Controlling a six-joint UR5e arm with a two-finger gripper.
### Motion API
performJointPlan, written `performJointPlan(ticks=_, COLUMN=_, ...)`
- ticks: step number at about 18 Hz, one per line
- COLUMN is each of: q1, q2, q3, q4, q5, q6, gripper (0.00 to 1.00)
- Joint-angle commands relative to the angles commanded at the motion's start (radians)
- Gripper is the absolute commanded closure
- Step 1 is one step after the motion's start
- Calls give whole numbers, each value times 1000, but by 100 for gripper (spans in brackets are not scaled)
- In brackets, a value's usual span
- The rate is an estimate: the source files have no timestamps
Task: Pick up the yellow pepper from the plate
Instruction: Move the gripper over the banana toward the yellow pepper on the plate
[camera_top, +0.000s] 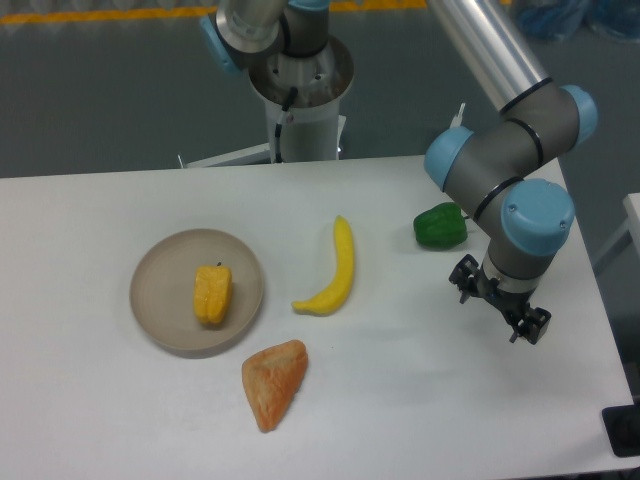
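The yellow pepper (212, 293) lies in the middle of the round beige plate (160, 270) on the left side of the white table, its small dark stem pointing away from the camera. My gripper (498, 300) hangs over the table's right side, far from the plate and just in front of the green pepper. It points down, its two dark fingers (465, 273) stand apart, and nothing is held between them.
A long curved banana (335, 272) lies right of the plate. An orange wedge-shaped piece of food (273, 382) sits in front of it. A green pepper (440, 226) rests behind the gripper. The arm's base (300, 90) stands at the table's back edge.
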Motion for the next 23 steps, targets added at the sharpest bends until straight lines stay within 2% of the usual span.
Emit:
performJointPlan(ticks=5, q1=-8, q2=8, q3=-2, q4=0, q5=-3, q6=-12, gripper=0)
performJointPlan(ticks=7, q1=-55, q2=23, q3=-11, q4=-3, q5=3, q6=-35, gripper=0)
performJointPlan(ticks=8, q1=-73, q2=50, q3=-23, q4=-12, q5=5, q6=-70, gripper=0)
performJointPlan(ticks=10, q1=-93, q2=119, q3=-93, q4=-15, q5=-9, q6=-152, gripper=0)
performJointPlan(ticks=11, q1=-136, q2=162, q3=-147, q4=-14, q5=-8, q6=-172, gripper=0)
performJointPlan(ticks=13, q1=-169, q2=221, q3=-224, q4=-12, q5=-9, q6=-198, gripper=0)
performJointPlan(ticks=15, q1=-211, q2=253, q3=-271, q4=-14, q5=-8, q6=-242, gripper=0)
performJointPlan(ticks=18, q1=-290, q2=284, q3=-325, q4=-12, q5=-12, q6=-383, gripper=0)
performJointPlan(ticks=19, q1=-346, q2=285, q3=-325, q4=-12, q5=-18, q6=-476, gripper=0)
performJointPlan(ticks=23, q1=-468, q2=288, q3=-334, q4=-12, q5=-32, q6=-698, gripper=0)
